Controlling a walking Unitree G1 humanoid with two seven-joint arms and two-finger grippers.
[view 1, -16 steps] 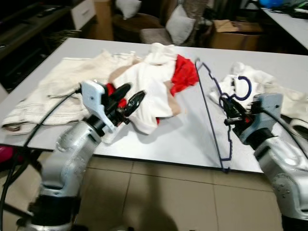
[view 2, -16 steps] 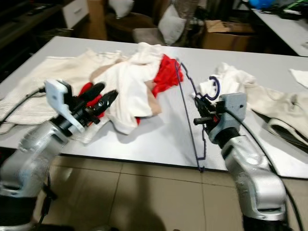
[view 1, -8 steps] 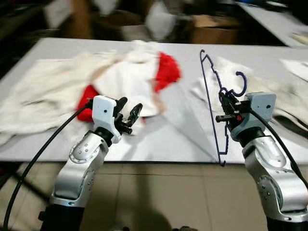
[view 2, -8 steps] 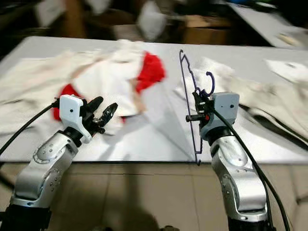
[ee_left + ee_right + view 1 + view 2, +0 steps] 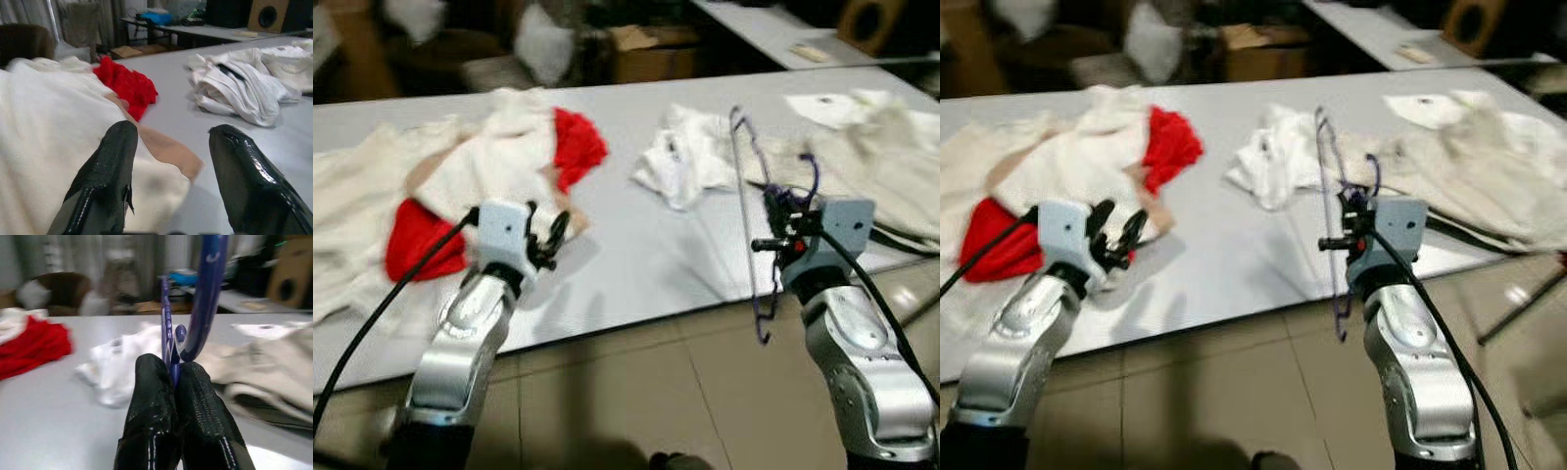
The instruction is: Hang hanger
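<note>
A: What carries everything?

B: A long pale grey bench (image 5: 636, 245) over a tiled floor (image 5: 636, 392). Beyond its far edge the room is dim, with a cardboard box (image 5: 641, 49) and a second pale table (image 5: 773, 24).

A: And on it?

B: At the left, a heap of cream clothes (image 5: 460, 166) with red cloth (image 5: 578, 147) in it. Mid-bench lies a crumpled white garment (image 5: 680, 166), and a beige one (image 5: 871, 166) is spread at the right.

A: The arms?

B: The right tool (image 5: 777, 221) is clenched on the purple hanger (image 5: 742, 186), held upright over the near edge. The right wrist view shows the fingers (image 5: 151, 411) pinching its wire just below the hook. The left tool (image 5: 171, 147) is released, fingers apart, low over the cream heap.
</note>
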